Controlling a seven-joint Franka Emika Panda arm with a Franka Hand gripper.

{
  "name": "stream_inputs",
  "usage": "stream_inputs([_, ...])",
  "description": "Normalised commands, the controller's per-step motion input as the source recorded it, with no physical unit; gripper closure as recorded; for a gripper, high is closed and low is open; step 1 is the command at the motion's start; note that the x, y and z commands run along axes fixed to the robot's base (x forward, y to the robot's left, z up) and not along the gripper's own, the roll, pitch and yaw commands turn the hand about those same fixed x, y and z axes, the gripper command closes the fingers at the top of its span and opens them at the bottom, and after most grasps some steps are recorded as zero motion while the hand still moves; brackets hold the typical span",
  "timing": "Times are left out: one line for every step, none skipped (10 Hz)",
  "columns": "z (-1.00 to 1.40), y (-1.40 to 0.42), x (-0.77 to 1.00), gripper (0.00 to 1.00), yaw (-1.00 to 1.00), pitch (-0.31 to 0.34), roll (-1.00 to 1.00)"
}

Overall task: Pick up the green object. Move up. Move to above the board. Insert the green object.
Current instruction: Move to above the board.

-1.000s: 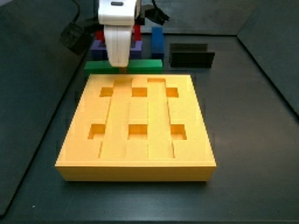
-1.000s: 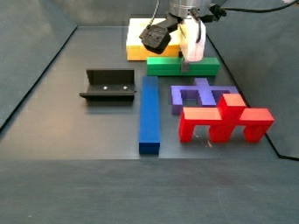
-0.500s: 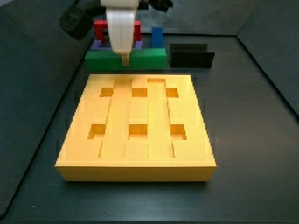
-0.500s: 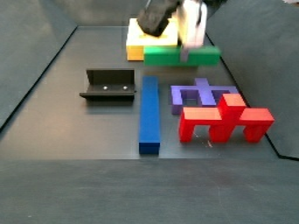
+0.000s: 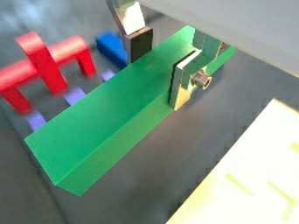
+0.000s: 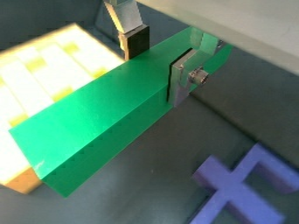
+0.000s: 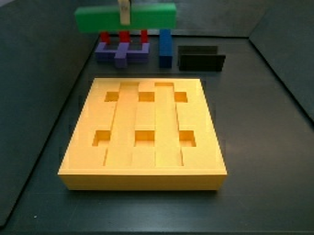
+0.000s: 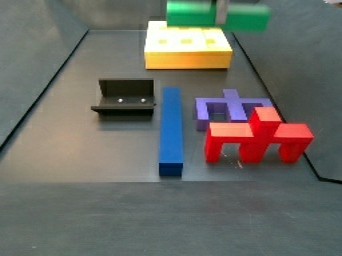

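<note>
— Dark grey, matte: is that the whole floor (image 8: pixel 80 200)?

— Yes, a flat dark sheet with tall dark walls rising at its edges in both side views. The orange-yellow board (image 7: pixel 143 131) lies flat on it, its six square holes in two rows facing up.

— And the green bar (image 7: pixel 125 17)?

— Off the floor entirely. In both side views it hangs level near the top of the frame, and in a side view (image 8: pixel 218 14) it sits just above the board's far edge (image 8: pixel 187 48).

— What holds it?

— The gripper (image 5: pixel 163 59). In both wrist views its silver fingers (image 6: pixel 184 77) press dark pads against the bar's long sides, clamped around it near the middle, with the bar's length sticking out to both sides.

— Anything else on the floor?

— The black fixture (image 8: pixel 124 97), a long blue bar (image 8: pixel 170 129) lying beside it, a purple piece (image 8: pixel 227 107) and a red piece (image 8: pixel 257 137), all well apart from the board. In a wrist view the red piece (image 5: pixel 45 64) shows above and left of the bar.
</note>
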Motion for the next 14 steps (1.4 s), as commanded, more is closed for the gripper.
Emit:
stream_inputs([1.4, -0.01, 0.02, 1.0, 0.0, 0.044, -0.01])
stream_inputs([1.4, -0.01, 0.02, 1.0, 0.0, 0.079, -0.01])
stream_inputs([1.4, -0.01, 0.0, 1.0, 0.0, 0.075, -0.01])
stream_inputs([0.72, -0.01, 0.01, 1.0, 0.0, 0.062, -0.01])
stream_inputs([0.34, -1.4, 0.52, 1.0, 1.0, 0.028, 0.02])
stream_inputs([0.27, -1.4, 0.52, 1.0, 1.0, 0.029, 0.02])
stream_inputs([0.26, -1.4, 0.56, 1.0, 1.0, 0.04, 0.03])
stream_inputs([0.29, -1.4, 0.63, 1.0, 1.0, 0.056, 0.03])
stream_inputs([0.3, -1.4, 0.62, 1.0, 1.0, 0.061, 0.03])
stream_inputs([0.15, -0.68, 0.32, 1.0, 1.0, 0.072, 0.04])
stream_inputs([0.06, -0.19, 0.15, 1.0, 1.0, 0.08, 0.03])
stream_inputs([0.03, -0.05, 0.04, 1.0, 1.0, 0.077, 0.03])
stream_inputs([0.03, -0.04, 0.02, 1.0, 1.0, 0.077, 0.04])
stream_inputs([0.03, -0.04, 0.03, 1.0, 1.0, 0.085, 0.04])
